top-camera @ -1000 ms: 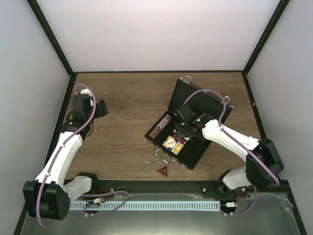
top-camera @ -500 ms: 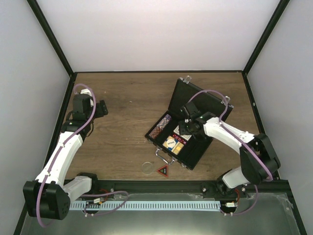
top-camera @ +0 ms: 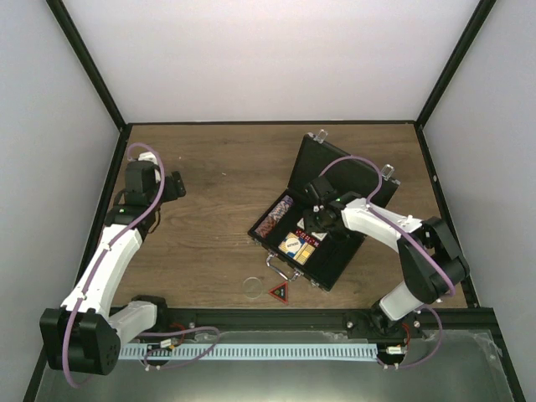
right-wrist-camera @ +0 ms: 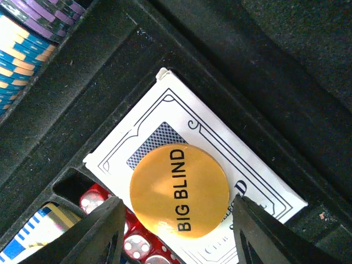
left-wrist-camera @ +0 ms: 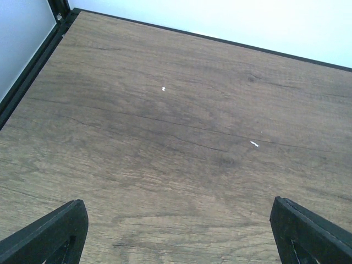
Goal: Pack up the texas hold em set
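Swinging inward since a second ago, the right arm's elbow now sits nearer the small black hinged case [top-camera: 337,261], while its claw [top-camera: 315,219] has kept its place over the case's tray and the left arm has not stirred. The case lies open toward the right of the wood-grain table [top-camera: 213,226], its lid tipped back to the far side with silver latches [top-camera: 321,134] on its edge and its silver handle [top-camera: 283,268] facing the arms.

Seen from the right wrist, a round orange button [right-wrist-camera: 179,190] printed BIG BLIND lies flat on a white card deck box [right-wrist-camera: 206,137] in a compartment of the tray. The right claw stands about half spread, one black finger [right-wrist-camera: 99,234] on either side of the button with a thin gap showing each way, so it grips nothing. Red dice [right-wrist-camera: 135,245] fill the slot just below the deck, and a blue-and-white striped pack [right-wrist-camera: 41,234] lies beside them. A row of purple and blue-orange chips [right-wrist-camera: 22,49] runs along the neighbouring channel.

Outside the case, a red-black triangle [top-camera: 279,292] and a pale round disc [top-camera: 252,286] lie side by side on the table just in front of the handle. Over at the left edge, the left claw [left-wrist-camera: 176,220] hangs spread wide above the table, holding nothing.
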`<act>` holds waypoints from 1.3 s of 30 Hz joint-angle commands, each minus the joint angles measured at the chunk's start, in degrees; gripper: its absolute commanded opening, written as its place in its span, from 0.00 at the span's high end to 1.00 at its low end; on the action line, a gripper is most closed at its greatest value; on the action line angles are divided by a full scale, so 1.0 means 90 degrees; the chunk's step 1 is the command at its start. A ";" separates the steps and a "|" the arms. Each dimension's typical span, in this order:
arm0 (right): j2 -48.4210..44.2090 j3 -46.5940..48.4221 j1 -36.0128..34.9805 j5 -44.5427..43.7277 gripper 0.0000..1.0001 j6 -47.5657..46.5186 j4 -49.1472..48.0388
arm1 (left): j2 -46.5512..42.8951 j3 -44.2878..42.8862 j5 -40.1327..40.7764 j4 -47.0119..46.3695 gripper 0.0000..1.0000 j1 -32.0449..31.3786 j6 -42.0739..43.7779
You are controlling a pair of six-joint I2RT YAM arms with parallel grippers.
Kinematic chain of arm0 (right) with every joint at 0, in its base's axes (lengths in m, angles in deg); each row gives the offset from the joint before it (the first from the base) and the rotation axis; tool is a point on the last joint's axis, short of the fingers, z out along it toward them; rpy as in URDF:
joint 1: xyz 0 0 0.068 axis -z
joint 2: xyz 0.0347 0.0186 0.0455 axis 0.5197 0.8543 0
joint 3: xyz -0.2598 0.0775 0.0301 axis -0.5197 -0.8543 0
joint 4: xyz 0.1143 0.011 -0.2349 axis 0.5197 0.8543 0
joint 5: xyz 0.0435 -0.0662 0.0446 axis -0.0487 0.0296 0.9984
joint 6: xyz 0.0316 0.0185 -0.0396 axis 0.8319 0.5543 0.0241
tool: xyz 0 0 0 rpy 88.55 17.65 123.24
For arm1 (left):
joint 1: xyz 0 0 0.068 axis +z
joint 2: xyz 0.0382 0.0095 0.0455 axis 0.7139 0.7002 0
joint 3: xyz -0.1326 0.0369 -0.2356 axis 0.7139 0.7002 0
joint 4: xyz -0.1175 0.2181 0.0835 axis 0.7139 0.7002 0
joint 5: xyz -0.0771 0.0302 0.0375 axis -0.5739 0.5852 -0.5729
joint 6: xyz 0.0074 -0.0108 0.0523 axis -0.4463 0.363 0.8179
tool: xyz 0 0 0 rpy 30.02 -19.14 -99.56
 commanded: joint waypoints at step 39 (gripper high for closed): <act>-0.1839 0.0386 -0.2390 0.0236 0.07 0.2675 0.1852 | 0.0402 -0.0525 -0.0854 -0.0537 0.02 -0.0017 0.0321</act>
